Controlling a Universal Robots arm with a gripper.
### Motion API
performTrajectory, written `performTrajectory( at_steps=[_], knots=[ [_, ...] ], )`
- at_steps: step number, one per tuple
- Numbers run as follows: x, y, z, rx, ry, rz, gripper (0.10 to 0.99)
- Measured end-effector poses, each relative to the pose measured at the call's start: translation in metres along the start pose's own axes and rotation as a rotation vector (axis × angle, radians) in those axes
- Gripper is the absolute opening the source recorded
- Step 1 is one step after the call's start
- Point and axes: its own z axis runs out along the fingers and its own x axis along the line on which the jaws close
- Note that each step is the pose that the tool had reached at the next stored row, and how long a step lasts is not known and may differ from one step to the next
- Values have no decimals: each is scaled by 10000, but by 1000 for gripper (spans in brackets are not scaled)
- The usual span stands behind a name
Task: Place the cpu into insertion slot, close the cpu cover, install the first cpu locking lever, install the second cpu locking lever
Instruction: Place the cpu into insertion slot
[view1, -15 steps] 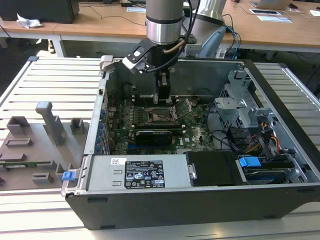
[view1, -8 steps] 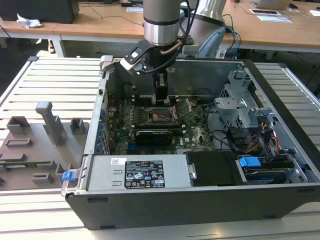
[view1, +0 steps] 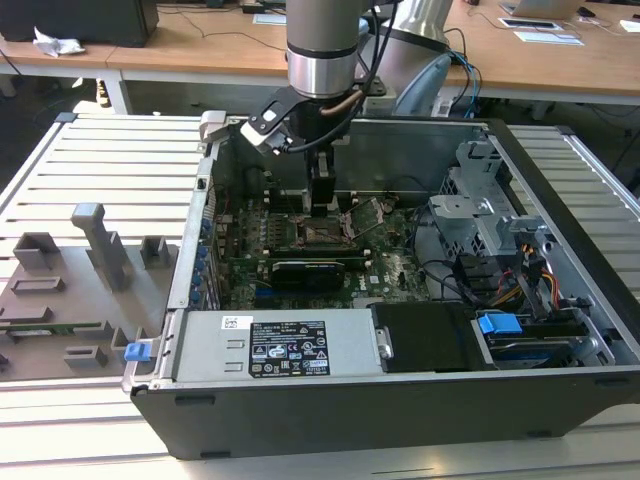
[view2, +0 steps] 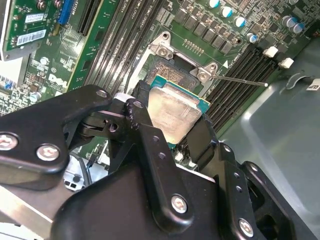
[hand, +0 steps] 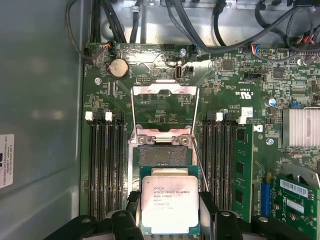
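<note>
We see an open computer case (view1: 380, 410) lying on a slatted grey counter (view1: 100, 150). Along its near side sits a silver power supply (view1: 280, 345) with a label, and a grey drive cage (view1: 480, 200) fills the exterior view's right, with a blue tab (view1: 500, 324) near it. Beside the case, on the exterior view's left, stand grey fixture blocks (view1: 100, 245) and a small blue clip (view1: 137, 351). Wooden desks (view1: 200, 45) stand behind. In the first wrist view we make out a coin battery (hand: 119, 68), long black memory slots (hand: 105, 165), a finned heatsink (hand: 301, 127) and dark cables (hand: 200, 30) on and above the green motherboard (hand: 150, 60).
</note>
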Motion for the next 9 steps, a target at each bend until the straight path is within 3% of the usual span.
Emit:
performTrajectory(
  at_steps=[4, 9],
  knots=[
    [5, 0, 54, 0, -1, 1, 545],
    [5, 69, 144, 0, 0, 1, 545]
  ],
)
